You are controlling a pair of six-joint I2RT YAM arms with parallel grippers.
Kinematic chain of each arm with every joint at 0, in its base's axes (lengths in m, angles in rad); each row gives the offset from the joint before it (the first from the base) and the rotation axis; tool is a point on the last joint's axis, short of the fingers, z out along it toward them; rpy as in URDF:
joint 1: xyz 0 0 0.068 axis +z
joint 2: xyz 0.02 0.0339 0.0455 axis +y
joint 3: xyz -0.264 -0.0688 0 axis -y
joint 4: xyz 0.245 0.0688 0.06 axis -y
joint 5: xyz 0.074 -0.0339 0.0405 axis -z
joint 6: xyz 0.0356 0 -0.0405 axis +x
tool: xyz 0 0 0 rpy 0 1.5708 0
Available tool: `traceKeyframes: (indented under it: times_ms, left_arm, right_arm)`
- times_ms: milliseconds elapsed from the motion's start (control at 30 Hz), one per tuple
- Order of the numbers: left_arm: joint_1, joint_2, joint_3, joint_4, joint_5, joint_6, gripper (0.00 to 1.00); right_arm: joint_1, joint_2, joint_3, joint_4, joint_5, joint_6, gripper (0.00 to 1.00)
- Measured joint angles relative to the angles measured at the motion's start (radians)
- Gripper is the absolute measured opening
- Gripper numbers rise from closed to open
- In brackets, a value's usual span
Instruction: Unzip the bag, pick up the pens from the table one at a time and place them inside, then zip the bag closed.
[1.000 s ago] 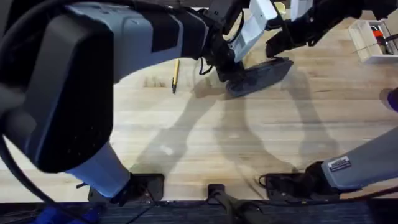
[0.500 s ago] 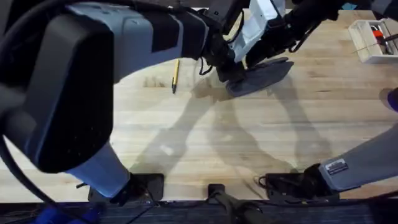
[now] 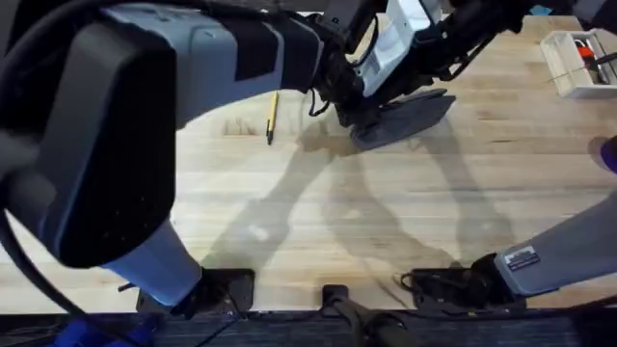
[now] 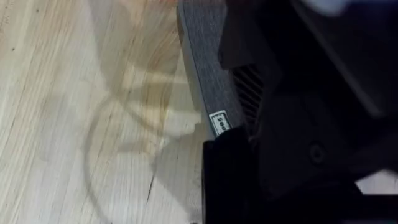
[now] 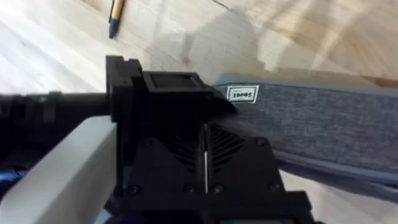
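The grey bag [image 3: 410, 111] lies on the table [image 3: 386, 212] at the back, right of centre. My left gripper [image 3: 353, 112] reaches across and is shut on the bag's left end, by the small white label [image 4: 219, 122]; one black finger [image 4: 225, 177] presses beside that label. The right wrist view shows the bag [image 5: 323, 124] with the left gripper's black body on its labelled end. My right gripper [image 3: 436, 62] hovers at the bag's left end, close by the left gripper. One yellow pen [image 3: 272, 116] with a dark tip lies on the table left of the bag, and its tip [image 5: 115, 15] shows from the right wrist.
A white tray [image 3: 569, 72] holding red and black markers stands at the back right. The left arm rises close under the overhead camera and hides the table's left and back left. Bare wood lies between the bag and the arm bases.
My right gripper has moved left and slightly to the front, from beside the bag's right end to its left end. The left gripper, bag and pen have stayed put.
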Motion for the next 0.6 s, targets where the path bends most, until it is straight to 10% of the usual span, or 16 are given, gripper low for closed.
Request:
traceKeyframes:
  times_ms: [600]
  left_arm:
    - [0.005, 0.0, 0.0, 0.011, -0.016, 0.0, 0.044]
  right_arm:
    - [0.0, 0.0, 0.0, 0.027, -0.002, 0.514, 0.032]
